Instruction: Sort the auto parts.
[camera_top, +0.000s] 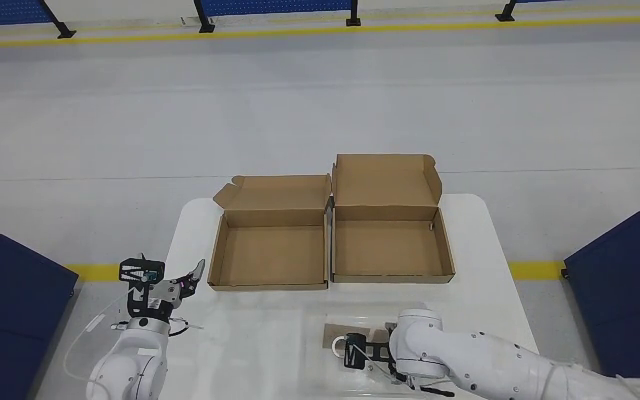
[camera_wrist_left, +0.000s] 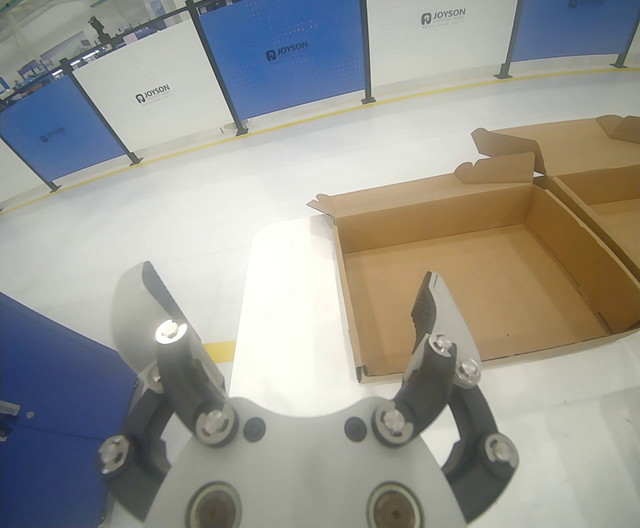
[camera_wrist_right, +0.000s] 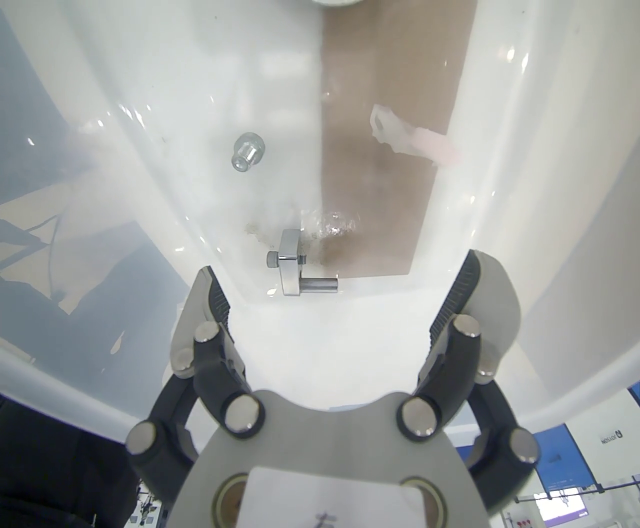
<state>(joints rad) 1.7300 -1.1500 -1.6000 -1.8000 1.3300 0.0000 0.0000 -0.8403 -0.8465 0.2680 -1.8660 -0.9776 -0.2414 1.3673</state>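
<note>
Top view: right arm (camera_top: 480, 360) covers the near-right part of the clear bin (camera_top: 340, 325) at the surface's (camera_top: 250, 320) near edge, and what lies in it is too small to make out there. Right wrist view: pale plastic piece (camera_wrist_right: 415, 140) on the brown sheet (camera_wrist_right: 390, 75) is blurred, shape unclear, and a white round item (camera_wrist_right: 337, 1) is cut by the frame edge. Left wrist view: right-hand box (camera_wrist_left: 590, 150) runs off the frame edge.

The same printed logo (camera_wrist_left: 287, 50) marks the partition panels (camera_wrist_left: 310, 90).
</note>
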